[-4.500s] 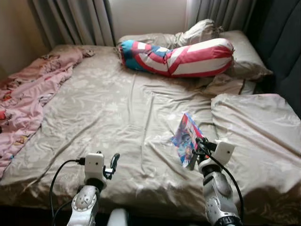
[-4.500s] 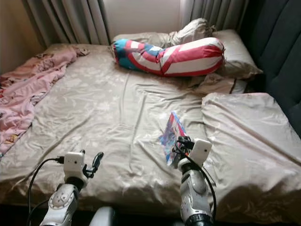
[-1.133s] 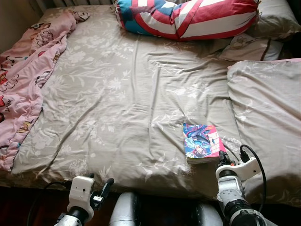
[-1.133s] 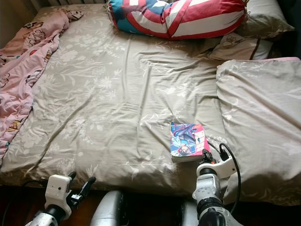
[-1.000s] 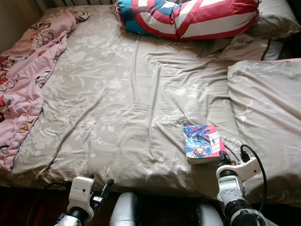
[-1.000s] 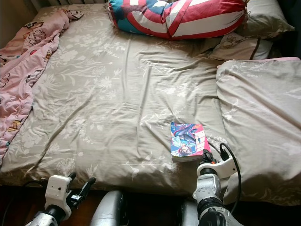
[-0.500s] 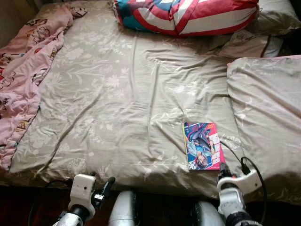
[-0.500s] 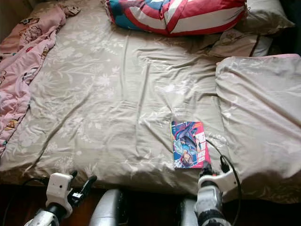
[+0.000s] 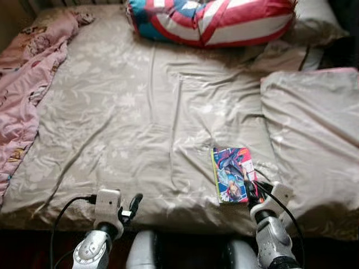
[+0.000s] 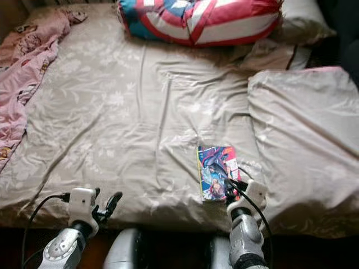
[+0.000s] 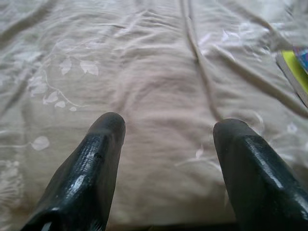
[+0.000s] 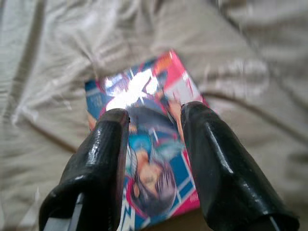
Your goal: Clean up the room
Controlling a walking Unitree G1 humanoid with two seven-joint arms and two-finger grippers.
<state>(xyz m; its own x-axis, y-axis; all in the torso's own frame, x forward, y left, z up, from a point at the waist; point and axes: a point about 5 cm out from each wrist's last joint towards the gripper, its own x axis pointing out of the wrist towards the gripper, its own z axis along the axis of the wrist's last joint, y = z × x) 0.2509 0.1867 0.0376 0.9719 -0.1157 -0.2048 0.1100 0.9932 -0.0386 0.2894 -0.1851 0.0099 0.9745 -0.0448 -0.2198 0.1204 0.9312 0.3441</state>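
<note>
Mostly a bed (image 9: 140, 112) with a wrinkled beige floral sheet takes up the head views. Upper centre of the frame: a long bolster (image 9: 210, 21) striped red, white and blue, lying crosswise. Behind and right of it, beige pillows (image 9: 314, 25). Left edge: a pink printed blanket (image 9: 25, 95), bunched, running from the upper left down the side. Right half: a beige duvet (image 9: 311, 140), folded back with its edge toward the middle of the bed.

Task thing: a book (image 9: 231, 174) with a colourful cartoon cover, flat on the sheet, lower right of centre, just beside the duvet's edge. Long axis runs from the near edge of the bed toward the bolster; yellow-green spine side faces frame left. Nothing lies on top of it.

Right hand (image 9: 251, 189) sits at the book's near right corner, low in the frame. In the right wrist view its two fingers (image 12: 103, 159) are apart, with the cover between them; contact cannot be told.

Left hand (image 9: 133, 204) hovers at the lower left of the frame over the near edge of the bed, well apart from the book. In the left wrist view its fingers (image 11: 91, 168) are spread wide over bare sheet, with a sliver of the book (image 11: 296, 67) at the right edge.
</note>
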